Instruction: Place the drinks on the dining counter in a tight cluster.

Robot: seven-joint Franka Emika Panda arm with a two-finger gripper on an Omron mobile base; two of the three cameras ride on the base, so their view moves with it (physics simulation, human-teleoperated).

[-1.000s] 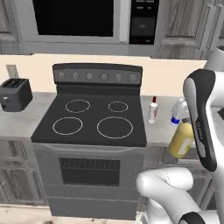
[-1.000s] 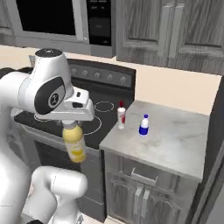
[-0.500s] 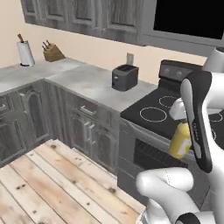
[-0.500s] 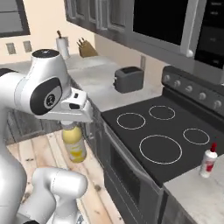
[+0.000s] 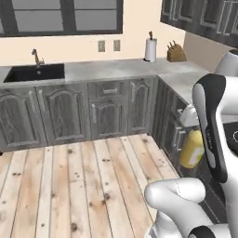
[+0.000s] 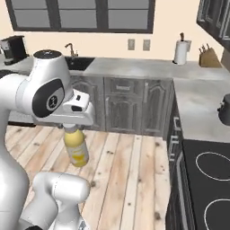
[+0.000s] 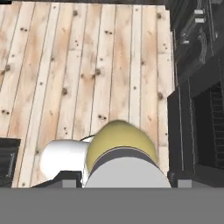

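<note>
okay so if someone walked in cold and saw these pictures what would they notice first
The fat yellow bottle hanging from the pincer by its neck, in mid-air over the wooden plank floor. Behind it stand grey cabinets under a counter with a black sink and a paper towel roll.

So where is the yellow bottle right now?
The yellow bottle hangs from the gripper, held by its top over the wooden floor.

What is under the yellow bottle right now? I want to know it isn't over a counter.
Beneath the hanging yellow bottle lies the wooden floor. The bottle's body hides the planks directly below it in the hand view.
</note>
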